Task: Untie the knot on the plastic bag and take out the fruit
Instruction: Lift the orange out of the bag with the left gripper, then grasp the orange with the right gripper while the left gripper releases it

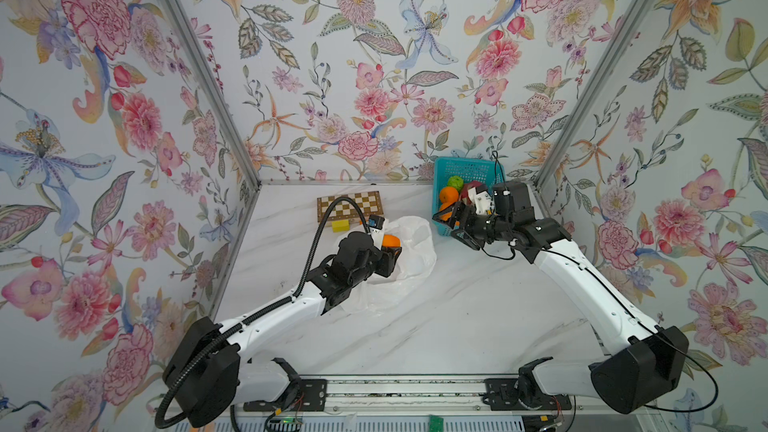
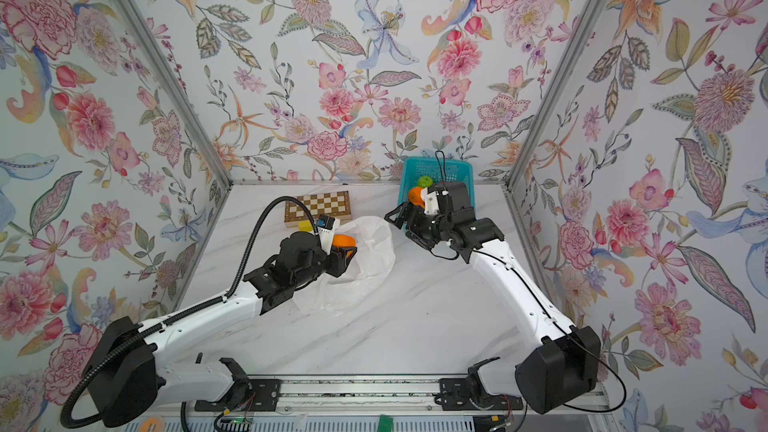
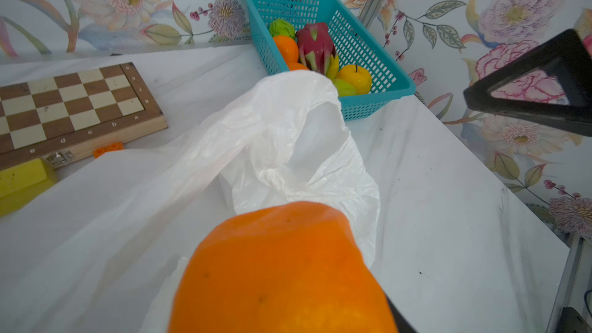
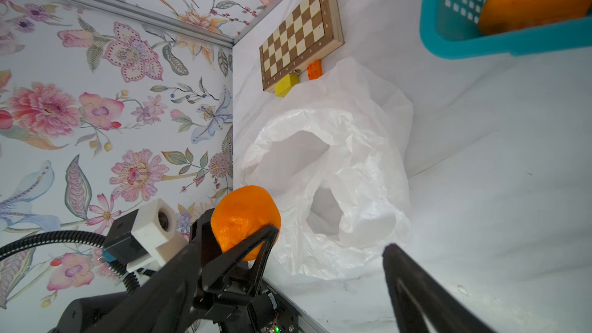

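Left gripper (image 4: 239, 224): closed on an orange (image 3: 285, 270), one finger on each side of it.
Held orange: raised over the left part of the bag (image 1: 415, 251), clear of the bench (image 1: 457, 305). It fills the lower middle of the left wrist view.
Right gripper (image 1: 451, 228): jaws spread wide with nothing between them, at the near left corner of the basket (image 1: 469, 168). I cannot tell if it touches the rim.
Bag: white and crumpled, lying on the bench left of the middle, between the two arms. Its mouth gapes open toward the right arm, and the inside that shows is bare plastic.
Basket: teal, in the far right corner of the bench, just beyond the bag.
Fruit in basket: a dragon fruit (image 3: 315, 46) in the middle, two oranges (image 3: 286, 48) and a green fruit (image 3: 282, 28) along the left wall, and a yellow apple (image 3: 355, 78) with a second green fruit (image 3: 344, 88) at the near end.
Chessboard (image 1: 349, 203): flat at the far edge, left of the basket.
Blocks: a yellow block (image 1: 340, 225) and an orange block (image 4: 314, 69) lie against the chessboard's near side, both beside the bag.
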`<state>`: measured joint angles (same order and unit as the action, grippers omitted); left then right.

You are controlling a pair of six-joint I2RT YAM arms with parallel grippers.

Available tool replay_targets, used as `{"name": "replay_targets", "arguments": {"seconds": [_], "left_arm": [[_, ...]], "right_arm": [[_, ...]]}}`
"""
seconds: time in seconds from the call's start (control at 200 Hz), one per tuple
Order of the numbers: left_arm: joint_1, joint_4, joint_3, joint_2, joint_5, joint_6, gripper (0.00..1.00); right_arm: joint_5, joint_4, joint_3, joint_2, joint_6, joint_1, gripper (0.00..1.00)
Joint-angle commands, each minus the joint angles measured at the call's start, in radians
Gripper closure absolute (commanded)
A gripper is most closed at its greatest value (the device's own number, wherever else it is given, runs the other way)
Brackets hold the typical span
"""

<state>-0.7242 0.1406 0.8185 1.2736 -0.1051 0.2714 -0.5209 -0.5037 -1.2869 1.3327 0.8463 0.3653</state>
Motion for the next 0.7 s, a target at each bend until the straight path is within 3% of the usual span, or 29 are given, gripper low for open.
{"name": "replay_targets", "arguments": {"seconds": [0.0, 0.29, 0.695], "left_arm": [[0.009, 0.117, -0.015, -0.051, -0.080, -0.125, 0.61], [0.010, 0.098, 0.099, -0.053, -0.199, -0.367, 0.57], [0.005, 0.116, 0.310, 0.064, -0.354, -0.414, 0.56]], "right_arm": [[-0.082, 0.079, 0.015, -0.039, 0.035, -0.023, 0.05], [-0.183, 0.189, 0.010, -0.091, 0.043, -0.027, 0.01], [-0.228, 0.333, -0.025, -0.089, -0.018, 0.050, 0.01]]}}
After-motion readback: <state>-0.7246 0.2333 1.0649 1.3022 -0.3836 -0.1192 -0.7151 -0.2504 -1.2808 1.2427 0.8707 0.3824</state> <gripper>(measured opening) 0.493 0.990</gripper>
